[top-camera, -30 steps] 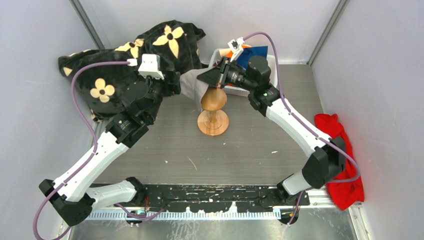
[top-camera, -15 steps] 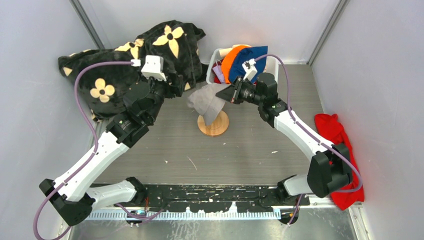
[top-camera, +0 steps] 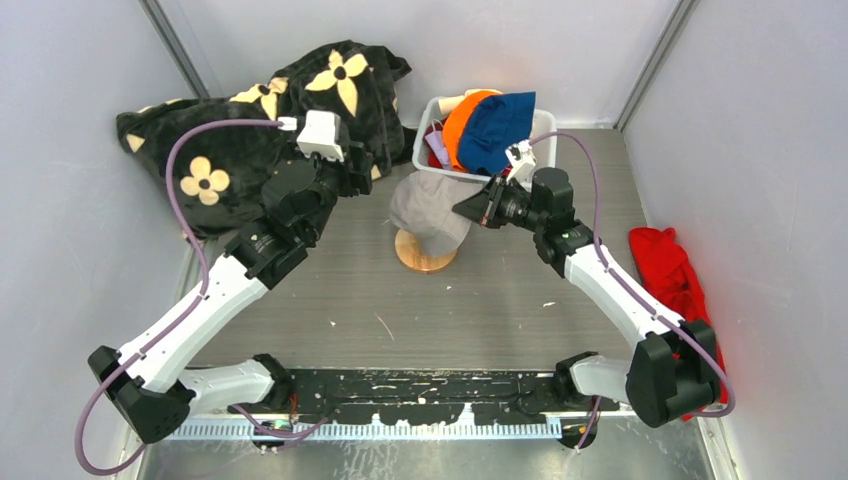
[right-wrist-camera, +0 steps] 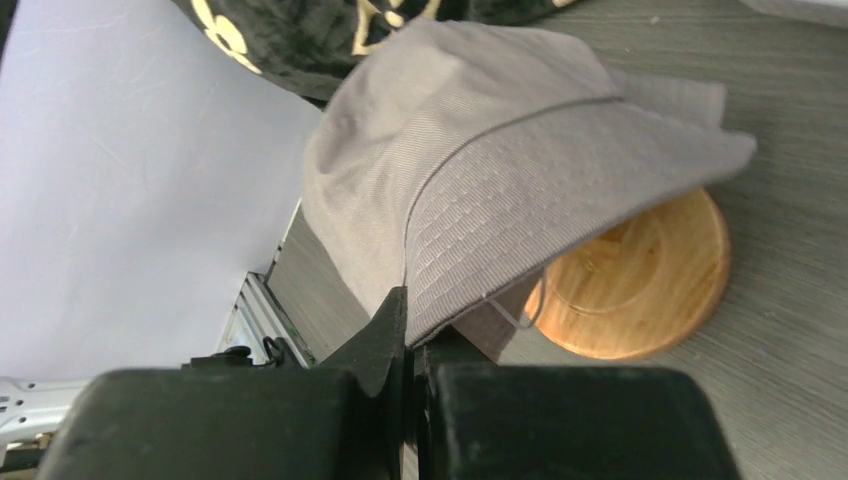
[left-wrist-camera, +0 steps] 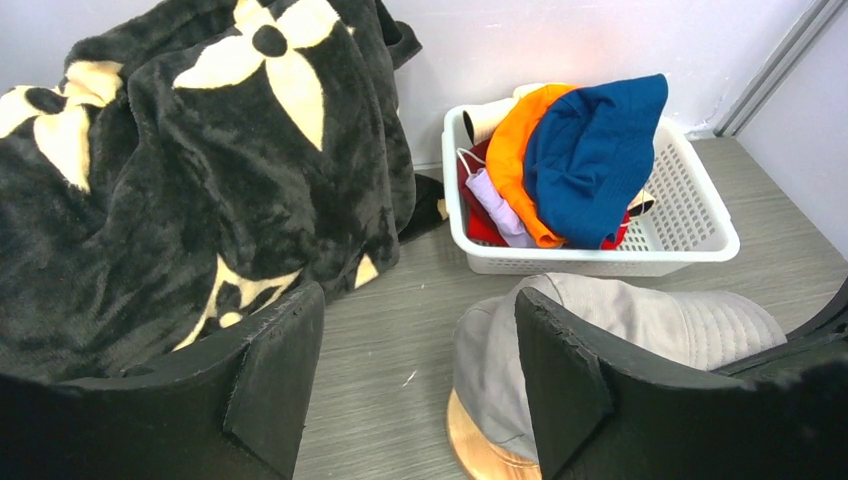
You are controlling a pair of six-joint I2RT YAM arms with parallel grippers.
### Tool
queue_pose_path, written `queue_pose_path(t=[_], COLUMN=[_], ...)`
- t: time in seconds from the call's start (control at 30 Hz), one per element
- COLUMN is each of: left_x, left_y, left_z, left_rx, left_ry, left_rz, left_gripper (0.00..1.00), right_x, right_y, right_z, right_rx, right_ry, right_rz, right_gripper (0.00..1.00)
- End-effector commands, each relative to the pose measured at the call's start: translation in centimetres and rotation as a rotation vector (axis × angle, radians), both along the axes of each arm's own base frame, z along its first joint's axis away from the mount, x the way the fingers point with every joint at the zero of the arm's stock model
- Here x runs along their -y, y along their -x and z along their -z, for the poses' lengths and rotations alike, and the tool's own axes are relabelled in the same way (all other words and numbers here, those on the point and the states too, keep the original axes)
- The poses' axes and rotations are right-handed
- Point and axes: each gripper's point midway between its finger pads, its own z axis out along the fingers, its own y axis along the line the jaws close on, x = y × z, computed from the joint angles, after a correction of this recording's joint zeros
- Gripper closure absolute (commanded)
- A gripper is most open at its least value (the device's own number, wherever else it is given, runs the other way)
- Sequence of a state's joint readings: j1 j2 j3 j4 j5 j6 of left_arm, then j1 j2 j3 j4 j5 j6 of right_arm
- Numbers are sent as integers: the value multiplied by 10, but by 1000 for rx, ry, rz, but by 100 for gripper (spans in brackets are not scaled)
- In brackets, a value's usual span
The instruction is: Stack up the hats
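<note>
Grey hat (top-camera: 428,205) brim between pinched right fingers (right-wrist-camera: 385,330) (hat over wooden stand (right-wrist-camera: 640,280)); left fingers (left-wrist-camera: 275,370) spread wide.

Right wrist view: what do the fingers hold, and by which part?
The right gripper pinches the grey hat by its brim edge; the left gripper is open, holding nothing.

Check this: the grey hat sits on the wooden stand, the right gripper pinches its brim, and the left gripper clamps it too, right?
Not the last part. The left wrist view shows the left gripper open, holding nothing. The grey hat does sit on the wooden stand, its brim pinched by the right gripper.
</note>
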State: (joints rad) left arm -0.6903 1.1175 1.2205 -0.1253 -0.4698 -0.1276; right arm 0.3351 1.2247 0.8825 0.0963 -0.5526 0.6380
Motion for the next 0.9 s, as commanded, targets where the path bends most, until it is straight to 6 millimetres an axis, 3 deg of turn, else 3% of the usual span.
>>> queue_pose_path(t=[0.0, 0.57, 0.87], left_x=[3, 9, 9], left_y=[-2, -13, -16], left_z=[-7, 6, 10], left_rx=[22, -2, -5], left_ry=[23, -8, -17], left_rz=[8, 0, -8], left_gripper=[30, 31, 31], right_x=[13, 28, 23], right_y=[-3, -20, -30], right_z=[6, 85, 95], right_rx=[21, -144, -158], right_ry=[17, 93, 85], right_rz=[38, 118, 105], right_gripper=[99, 99, 99])
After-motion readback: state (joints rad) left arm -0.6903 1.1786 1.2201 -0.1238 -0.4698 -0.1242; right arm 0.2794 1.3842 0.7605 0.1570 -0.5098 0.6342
